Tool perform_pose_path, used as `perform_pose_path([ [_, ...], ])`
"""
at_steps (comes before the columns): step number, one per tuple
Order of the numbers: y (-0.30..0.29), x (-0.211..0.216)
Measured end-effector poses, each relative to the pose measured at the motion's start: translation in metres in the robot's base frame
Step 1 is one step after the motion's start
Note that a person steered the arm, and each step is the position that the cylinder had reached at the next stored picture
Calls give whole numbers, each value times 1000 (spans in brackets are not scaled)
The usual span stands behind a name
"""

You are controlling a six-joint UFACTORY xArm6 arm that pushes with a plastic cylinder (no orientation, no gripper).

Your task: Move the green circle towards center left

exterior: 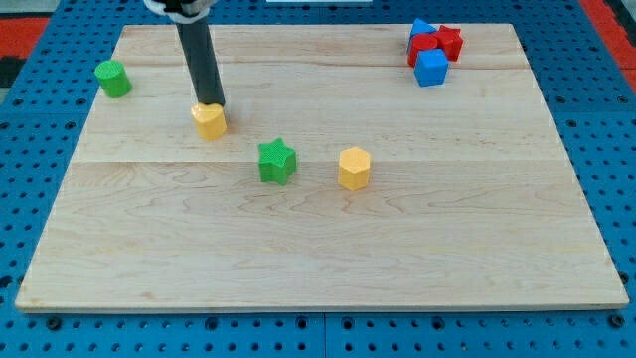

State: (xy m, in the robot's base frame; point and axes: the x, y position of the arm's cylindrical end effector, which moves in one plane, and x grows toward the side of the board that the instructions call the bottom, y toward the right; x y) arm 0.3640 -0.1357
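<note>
The green circle (113, 78) is a short green cylinder standing near the upper left corner of the wooden board (318, 249). My tip (209, 103) is the lower end of a dark rod coming down from the view's top. It sits right at the top edge of a yellow block (210, 121), touching it or nearly so. The tip is well to the right of the green circle and a little lower in the view.
A green star (277, 161) lies near the board's middle, with a yellow hexagon-like block (354, 168) to its right. A cluster of red blocks (440, 43) and blue blocks (431, 68) sits at the upper right. A blue pegboard (30, 199) surrounds the board.
</note>
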Motion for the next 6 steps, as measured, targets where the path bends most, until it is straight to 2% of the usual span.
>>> perform_pose_path([
  [1,0,40],
  [2,-2,57],
  [4,-28,-40],
  [6,-106,-119],
])
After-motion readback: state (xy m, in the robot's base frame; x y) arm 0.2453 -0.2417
